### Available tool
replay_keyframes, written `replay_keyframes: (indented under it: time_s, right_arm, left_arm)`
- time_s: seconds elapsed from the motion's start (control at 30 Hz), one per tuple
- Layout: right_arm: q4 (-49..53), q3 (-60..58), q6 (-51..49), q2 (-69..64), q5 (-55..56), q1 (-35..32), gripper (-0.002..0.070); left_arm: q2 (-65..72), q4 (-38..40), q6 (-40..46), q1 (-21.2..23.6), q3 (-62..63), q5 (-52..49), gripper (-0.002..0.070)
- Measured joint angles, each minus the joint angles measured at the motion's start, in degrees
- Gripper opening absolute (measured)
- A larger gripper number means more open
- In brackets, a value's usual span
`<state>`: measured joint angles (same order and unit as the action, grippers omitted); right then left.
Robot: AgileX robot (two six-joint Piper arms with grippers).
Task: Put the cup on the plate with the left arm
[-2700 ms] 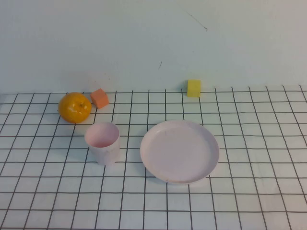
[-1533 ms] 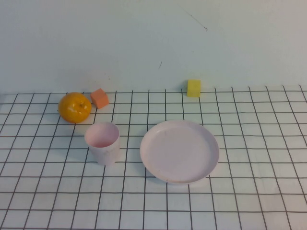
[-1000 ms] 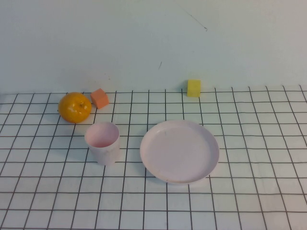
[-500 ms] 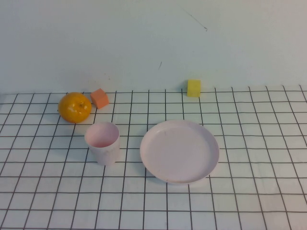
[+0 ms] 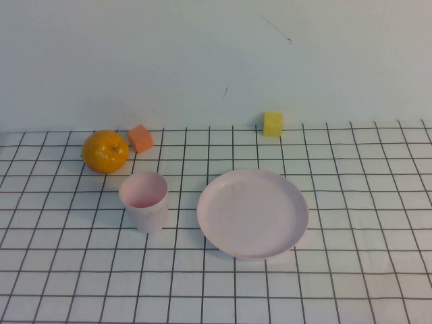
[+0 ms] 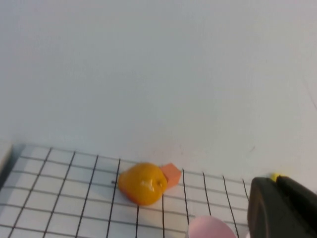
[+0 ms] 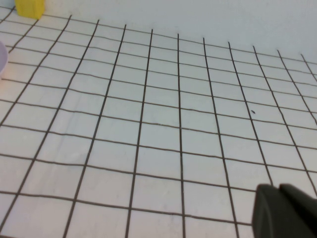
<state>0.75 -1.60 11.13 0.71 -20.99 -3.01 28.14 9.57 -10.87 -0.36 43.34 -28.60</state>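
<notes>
Left gripper (image 6: 282, 208): only a dark corner seen in the left wrist view, absent from the high view, so still short of the objects; shut, holding nothing. Right gripper (image 7: 285, 210): likewise a dark edge in the right wrist view, over bare grid, off to the plate's right; shut and empty too.

Outward from the left gripper: cup (image 5: 144, 200) upright on the gridded surface (image 5: 351, 283), mouth up, empty, near the plate (image 5: 252, 212) but apart from it, on its left. Orange fruit (image 5: 105, 151) and orange block (image 5: 140, 138) just behind the cup; yellow block (image 5: 273, 123) further back, beyond the plate.

Step in hand, by judgement: reach under way. Next move calls for bringing the left gripper down over the cup, clear of the fruit, closing on its wall, then carrying it rightward onto the plate.
</notes>
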Motion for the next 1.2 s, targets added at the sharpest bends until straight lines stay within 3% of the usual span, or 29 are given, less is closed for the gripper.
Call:
replay_keyframes:
  time_s: [0.33,0.5,0.6,0.7,0.87,1.0,1.2]
  right_arm:
    - [0.0,0.0,0.0,0.0,0.0,0.0,-0.0002]
    - [0.0,0.0,0.0,0.0,0.0,0.0,-0.0002]
    - [0.0,0.0,0.0,0.0,0.0,0.0,-0.0002]
    - [0.0,0.0,0.0,0.0,0.0,0.0,-0.0002]
    - [0.0,0.0,0.0,0.0,0.0,0.0,-0.0002]
    - [0.0,0.0,0.0,0.0,0.0,0.0,-0.0002]
    - [0.0,0.0,0.0,0.0,0.0,0.0,-0.0002]
  left_arm:
    - [24.7,16.2,19.2,0.0,8.7,-7.4,-0.0002]
    - [36.6,17.6,20.9,0.0,17.0,-19.0,-0.0002]
    - [41.6,18.5,21.9,0.0,20.0,-20.7,-0.0002]
    - [45.5,24.8,24.3,0.0,20.9,-19.2,-0.0002]
    - [53.0,36.6,36.4,-0.5,25.3,-22.3,0.0018]
    - [58.2,31.6,37.7,-4.2,31.5,-21.3,0.0125]
    - [66.0,9.5,24.9,-12.5,41.8,-21.0,0.0361]
